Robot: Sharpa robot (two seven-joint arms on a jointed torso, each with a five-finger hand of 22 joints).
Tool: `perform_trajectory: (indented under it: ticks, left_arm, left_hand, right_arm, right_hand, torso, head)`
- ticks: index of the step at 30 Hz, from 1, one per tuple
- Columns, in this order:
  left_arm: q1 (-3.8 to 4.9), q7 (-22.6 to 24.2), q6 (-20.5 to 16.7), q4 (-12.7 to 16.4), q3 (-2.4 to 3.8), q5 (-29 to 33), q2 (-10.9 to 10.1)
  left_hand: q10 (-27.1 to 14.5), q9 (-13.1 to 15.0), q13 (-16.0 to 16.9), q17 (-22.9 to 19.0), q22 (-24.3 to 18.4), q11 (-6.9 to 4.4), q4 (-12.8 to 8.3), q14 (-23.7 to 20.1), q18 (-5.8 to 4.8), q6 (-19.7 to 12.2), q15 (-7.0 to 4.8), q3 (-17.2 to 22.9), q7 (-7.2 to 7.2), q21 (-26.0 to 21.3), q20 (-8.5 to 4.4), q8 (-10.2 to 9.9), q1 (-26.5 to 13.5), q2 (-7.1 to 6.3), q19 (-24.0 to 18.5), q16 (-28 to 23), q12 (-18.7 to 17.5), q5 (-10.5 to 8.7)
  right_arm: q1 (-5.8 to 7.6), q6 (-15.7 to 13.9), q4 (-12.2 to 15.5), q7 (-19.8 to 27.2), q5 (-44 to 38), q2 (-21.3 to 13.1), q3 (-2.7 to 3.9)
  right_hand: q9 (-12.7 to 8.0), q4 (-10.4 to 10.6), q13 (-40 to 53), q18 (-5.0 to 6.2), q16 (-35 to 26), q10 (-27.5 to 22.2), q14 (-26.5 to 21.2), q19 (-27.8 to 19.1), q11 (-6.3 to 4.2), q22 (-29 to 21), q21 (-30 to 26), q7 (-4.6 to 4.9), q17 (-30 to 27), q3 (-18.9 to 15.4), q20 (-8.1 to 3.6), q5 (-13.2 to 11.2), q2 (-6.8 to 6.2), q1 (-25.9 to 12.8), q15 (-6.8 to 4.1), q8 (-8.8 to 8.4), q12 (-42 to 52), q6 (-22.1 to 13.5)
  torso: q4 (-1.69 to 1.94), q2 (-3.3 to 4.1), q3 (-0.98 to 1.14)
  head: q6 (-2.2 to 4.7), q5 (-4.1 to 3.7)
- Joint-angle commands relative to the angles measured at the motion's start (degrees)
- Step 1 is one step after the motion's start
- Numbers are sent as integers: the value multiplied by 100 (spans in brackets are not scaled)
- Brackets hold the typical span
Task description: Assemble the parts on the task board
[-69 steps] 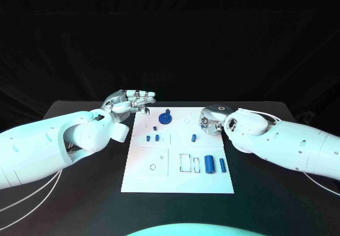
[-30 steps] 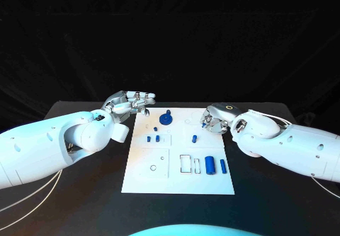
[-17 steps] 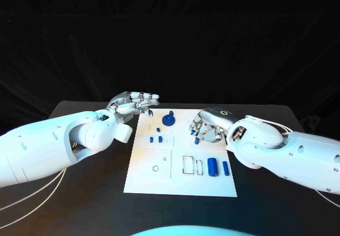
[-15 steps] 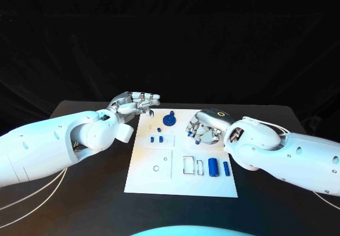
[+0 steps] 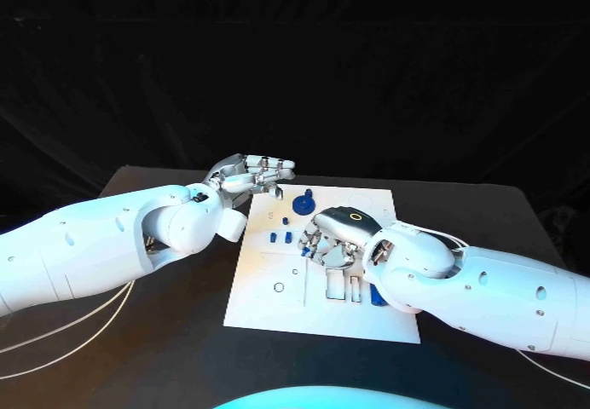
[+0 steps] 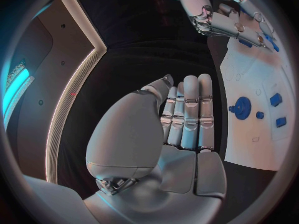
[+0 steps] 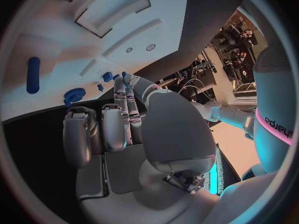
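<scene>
The white task board (image 5: 277, 311) lies in the middle of the black table. A blue gear-shaped part (image 5: 305, 203) stands near its far edge, with small blue pieces (image 5: 273, 237) just in front of it. My right hand (image 5: 332, 240) hangs over the board's middle, fingers pointing down at it. In the right wrist view its fingertips (image 7: 122, 78) sit beside a small blue peg (image 7: 107, 76); I cannot tell whether they pinch it. A blue cylinder (image 7: 33, 74) lies flat on the board (image 7: 37, 30). My left hand (image 5: 256, 175) hovers at the board's far left corner, flat and empty (image 6: 187, 119).
My right forearm (image 5: 479, 294) covers part of the board's right edge and part of the blue cylinder (image 5: 375, 296). Bare black table (image 5: 135, 341) lies left of the board and in front of it. White cables (image 5: 61, 341) trail under the left arm.
My right hand has moved from the board's right edge to over its middle, covering the small blue piece there. The camera has shifted. The left hand keeps its place.
</scene>
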Motion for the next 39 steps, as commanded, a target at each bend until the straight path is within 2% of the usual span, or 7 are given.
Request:
perform_trajectory:
  ticks: [1, 10, 17, 23, 39]
  left_arm:
    - [5, 18, 104, 15, 4, 22, 19]
    - [5, 21, 104, 26, 4, 22, 33]
    - [6, 12, 119, 35, 5, 22, 50]
    - [6, 14, 120, 39, 5, 22, 50]
    - [6, 2, 140, 38, 5, 22, 52]
  left_hand:
    - [-24, -7, 9, -9, -8, -3, -26, -41, 76, -49, -12, -1, 2, -32, 9, 30, 39, -5, 51, 23, 38, -11]
    - [-24, -7, 9, -9, -8, -3, -26, -41, 76, -49, -12, -1, 2, -32, 9, 30, 39, -5, 51, 23, 38, -11]
    - [-24, -7, 9, -9, -8, -3, -26, -41, 76, -49, -12, -1, 2, -32, 9, 30, 39, -5, 51, 23, 38, -11]
    - [-24, -7, 9, -9, -8, -3, -26, -41, 76, -49, -12, -1, 2, -32, 9, 30, 39, -5, 51, 23, 38, -11]
    - [-24, -7, 9, -9, -8, -3, -26, -41, 76, -49, -12, -1, 2, -32, 9, 30, 39, -5, 51, 23, 38, -11]
  right_arm:
    - [-71, 160, -101, 87, -98, 82, -8]
    - [-185, 202, -233, 106, -185, 249, -22]
    - [-258, 241, -263, 80, -238, 291, -25]
    - [-319, 238, -333, 28, -302, 343, -27]
    - [-396, 271, -556, -52, -369, 491, -31]
  right_hand:
    - [88, 14, 9, -105, 23, 21, 254, 137, -16, 928, 2, 19, -5, 36, -34, 19, 13, -27, -41, 15, -38, 24]
    - [90, 14, 10, -104, 27, 17, 254, 135, -14, 927, 0, 22, 0, 36, -34, 26, 16, -29, -39, 13, -42, 18]
    - [91, 14, 10, -105, 28, 17, 254, 138, -14, 931, 4, 23, 1, 36, -34, 27, 16, -30, -39, 13, -43, 17]
    - [92, 14, 11, -108, 27, 14, 254, 143, -12, 938, 12, 24, -1, 33, -34, 27, 14, -33, -38, 11, -45, 13]
    - [94, 14, 12, -108, 28, 13, 254, 143, -11, 939, 13, 25, 1, 33, -34, 30, 15, -35, -37, 10, -48, 10]
  torso:
    - [-1, 3, 3]
    - [-23, 5, 1]
    - [-6, 0, 1]
    - [-8, 3, 9]
    - [-11, 5, 9]
  head:
    - [-21, 50]
    - [-66, 96]
    - [-78, 79]
    - [-105, 112]
    - [-117, 119]
